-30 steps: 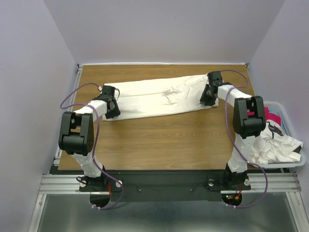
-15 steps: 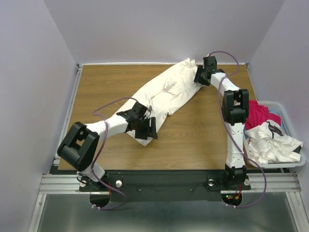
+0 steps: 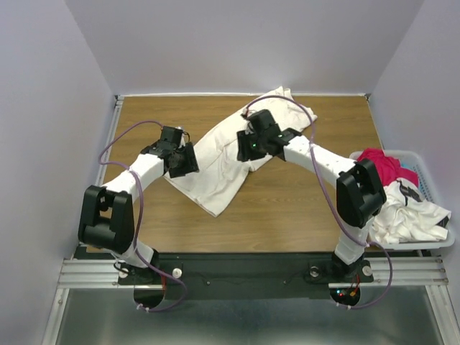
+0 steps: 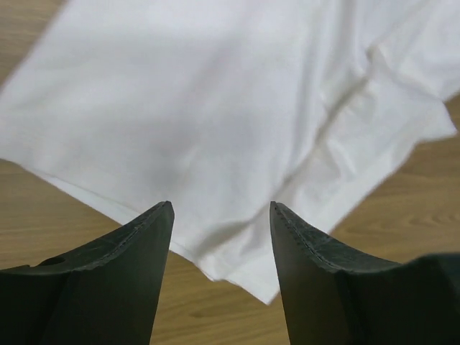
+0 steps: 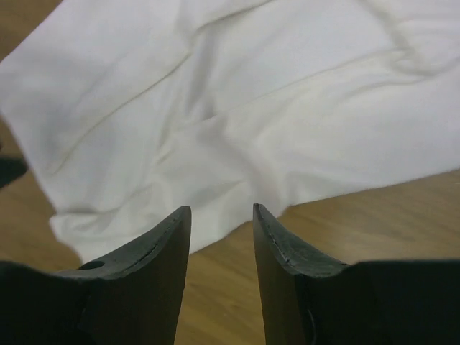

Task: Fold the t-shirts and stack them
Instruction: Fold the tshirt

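Note:
The plain off-white t-shirt [image 3: 223, 154] lies slantwise on the table from back right to front left, loosely folded lengthwise. It fills the left wrist view [image 4: 215, 108] and the right wrist view [image 5: 237, 108]. My left gripper [image 3: 188, 161] is open and empty at the shirt's left edge. My right gripper [image 3: 248, 149] is open and empty over the shirt's middle, near its right edge. The magenta-red t-shirt [image 3: 379, 165] and the white t-shirt with dark markings [image 3: 406, 208] lie heaped in the basket.
The white slatted basket [image 3: 438, 241] stands off the table's right side. Bare wood table [image 3: 287, 208] shows in front of the shirt. Purple walls close in the left, back and right.
Both grippers have let go of the shirt. The left gripper moved back and left to the shirt's left edge. The right gripper moved from the back right corner to the shirt's middle. The shirt shifted.

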`<state>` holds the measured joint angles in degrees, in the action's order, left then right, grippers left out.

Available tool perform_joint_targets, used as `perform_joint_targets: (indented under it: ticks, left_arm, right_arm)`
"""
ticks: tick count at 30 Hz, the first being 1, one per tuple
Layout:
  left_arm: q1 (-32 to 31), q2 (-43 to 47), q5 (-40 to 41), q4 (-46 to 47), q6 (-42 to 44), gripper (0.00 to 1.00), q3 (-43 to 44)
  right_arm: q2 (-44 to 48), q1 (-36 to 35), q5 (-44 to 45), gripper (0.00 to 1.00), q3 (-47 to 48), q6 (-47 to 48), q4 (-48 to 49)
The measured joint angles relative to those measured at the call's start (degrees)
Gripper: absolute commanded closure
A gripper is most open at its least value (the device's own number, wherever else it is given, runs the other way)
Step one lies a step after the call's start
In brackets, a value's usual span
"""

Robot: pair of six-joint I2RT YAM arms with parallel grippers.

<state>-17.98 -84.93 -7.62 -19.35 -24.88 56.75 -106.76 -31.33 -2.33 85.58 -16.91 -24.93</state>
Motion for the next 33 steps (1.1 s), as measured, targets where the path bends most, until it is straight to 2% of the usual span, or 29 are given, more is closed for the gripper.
perform_joint_targets:
  ticks: [2,6,9,17,23,25,28,33]
  left_arm:
    - [1.99,-1.97,2.12,0.44,0.85,0.41,0.39]
    - [4.74,-7.69,6.32,0.94,2.62,0.43,1.46]
    - [5.66,-10.97,8.37,1.62,3.63,0.43,1.99]
    - [5.84,-12.33,9.07,4.11,4.5,0.43,0.79]
    - [5.33,-6.25,6.71,11.5,2.05,0.45,-8.0]
    - [3.54,-3.58,6.03,12.79,-0.07,0.45,-11.17]
    - [-2.54,0.68,4.55,12.96,-5.68,0.45,-15.43]
    - [-15.69,8.41,1.99,9.73,-17.11,0.45,-21.42]
  right_arm:
    - [1.25,-4.28,-1.25,0.57,-1.38,-0.5,-0.07]
    - [0.26,-13.66,-2.27,0.59,-3.37,-1.46,-0.15]
    - [-2.16,-17.84,-2.27,0.59,-3.56,-2.38,-0.15]
    - [-7.5,-22.75,-0.9,0.59,-6.23,-5.55,0.13]
    - [2.19,-23.04,-1.57,0.59,-20.28,-8.26,2.62]
    - [5.81,-23.02,-1.92,0.59,-24.55,-8.68,1.25]
    - [12.48,-23.08,-3.72,0.59,-31.76,-10.43,-1.55]
    - [22.71,-23.08,-4.31,0.59,-39.04,-13.44,-9.7]
